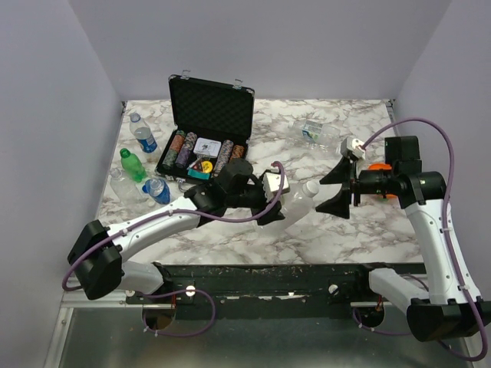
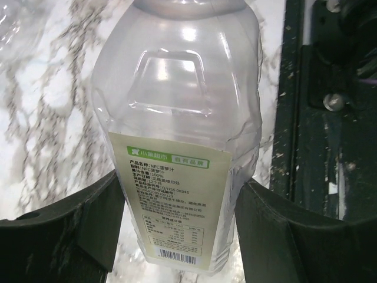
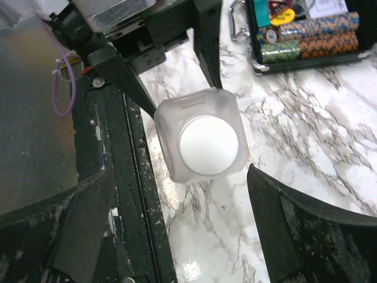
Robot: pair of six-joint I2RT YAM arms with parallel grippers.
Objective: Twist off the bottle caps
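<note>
A clear square bottle (image 1: 296, 204) with a pale green-edged label (image 2: 177, 200) is held tilted over the table's front, my left gripper (image 1: 278, 204) shut on its lower body. Both left fingers (image 2: 76, 230) press the bottle's sides (image 2: 177, 118). Its white bottle cap (image 1: 311, 186) points at my right gripper (image 1: 337, 190). In the right wrist view the cap (image 3: 208, 146) sits on the bottle's shoulder (image 3: 172, 127), just ahead of the open right gripper (image 3: 179, 236), which touches nothing.
Several more bottles stand at the left: a blue-labelled one (image 1: 143, 138), a green one (image 1: 132, 165) and another with a blue label (image 1: 156, 190). One bottle (image 1: 318, 132) lies at the back right. An open black chip case (image 1: 204, 146) stands behind. The black base rail (image 3: 126, 194) runs along the table's front edge.
</note>
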